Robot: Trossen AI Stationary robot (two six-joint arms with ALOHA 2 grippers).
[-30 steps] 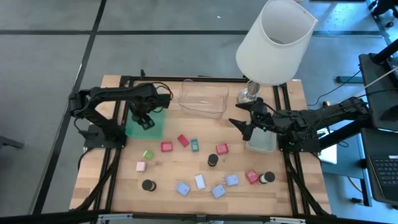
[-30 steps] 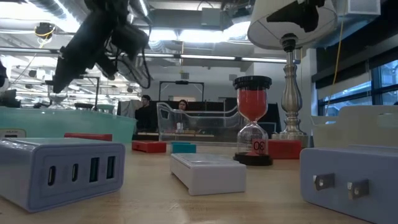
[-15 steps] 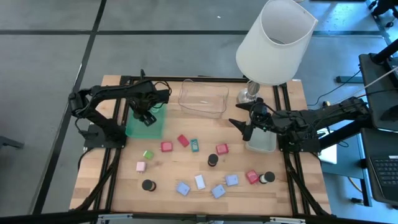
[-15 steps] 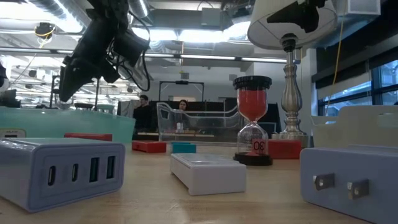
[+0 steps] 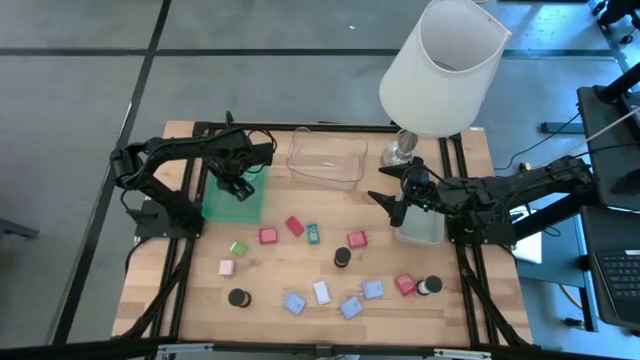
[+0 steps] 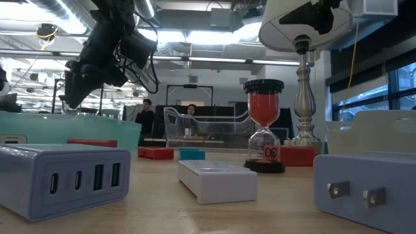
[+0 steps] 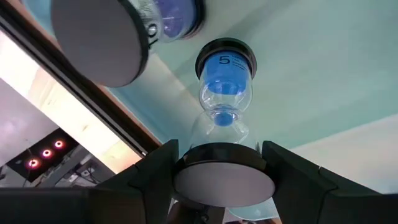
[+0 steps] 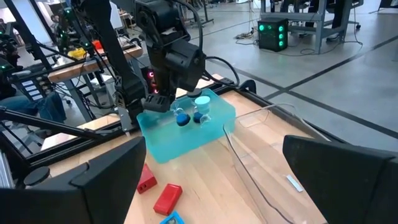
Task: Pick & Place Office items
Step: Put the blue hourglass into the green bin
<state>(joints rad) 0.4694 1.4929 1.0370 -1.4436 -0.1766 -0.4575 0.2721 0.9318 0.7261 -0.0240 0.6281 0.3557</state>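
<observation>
A blue sand timer (image 7: 224, 87) hangs over the green tray (image 5: 249, 205), its black end cap caught between the two fingers of the left gripper (image 7: 222, 163) — clamped on it, not yet let go. In the left wrist view a second blue timer (image 7: 174, 12) already lies in that tray, just beside the held one.

So the step in hand looks like the drop-off. The next move, I'd guess, calls for lowering the timer into the tray beside the other one and parting the fingers without tipping either over.

The rest of the office items are spread across the wooden table (image 5: 270, 290): red blocks (image 5: 268, 236), light-blue ones (image 5: 294, 302), a pink piece (image 5: 227, 267), a green one (image 5: 238, 248) and black discs (image 5: 239, 298). A red sand timer (image 6: 263, 125) stands among them.

The right gripper (image 5: 392, 205) waits by the lamp (image 5: 440, 70), fingers spread wide and empty.

Against a second ago, the left gripper has shifted slightly toward the tray's far edge — the loose pieces and the right arm have not moved.
</observation>
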